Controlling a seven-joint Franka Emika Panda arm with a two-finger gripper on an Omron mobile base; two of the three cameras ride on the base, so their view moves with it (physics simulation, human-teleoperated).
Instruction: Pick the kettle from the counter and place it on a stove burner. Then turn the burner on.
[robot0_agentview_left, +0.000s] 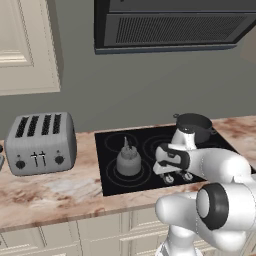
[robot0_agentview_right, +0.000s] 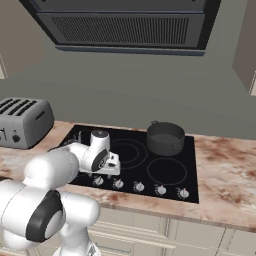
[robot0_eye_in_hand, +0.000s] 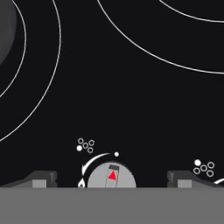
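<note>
The small grey kettle (robot0_agentview_left: 128, 160) stands upright on the front-left stove burner (robot0_agentview_left: 111, 174) of the black cooktop (robot0_agentview_left: 150, 142). Its grey edge (robot0_eye_in_hand: 6, 30) shows at the upper left of the hand view, inside the burner's rings (robot0_eye_in_hand: 51, 65). My gripper (robot0_agentview_left: 178, 177) (robot0_agentview_right: 106, 175) hangs low over the row of knobs at the cooktop's front edge, to the right of the kettle and apart from it. In the hand view the gripper (robot0_eye_in_hand: 111, 180) is open, its fingertips (robot0_eye_in_hand: 41, 179) standing either side of a round grey knob (robot0_eye_in_hand: 111, 175) with a red mark, not touching it.
A dark grey pot (robot0_agentview_left: 194, 125) (robot0_agentview_right: 165, 137) sits on the back-right burner. A silver toaster (robot0_agentview_left: 41, 142) (robot0_agentview_right: 22, 121) stands on the marbled counter (robot0_agentview_left: 50, 195) left of the cooktop. Several more knobs (robot0_agentview_right: 160, 190) line the front edge. A range hood (robot0_agentview_left: 170, 25) hangs above.
</note>
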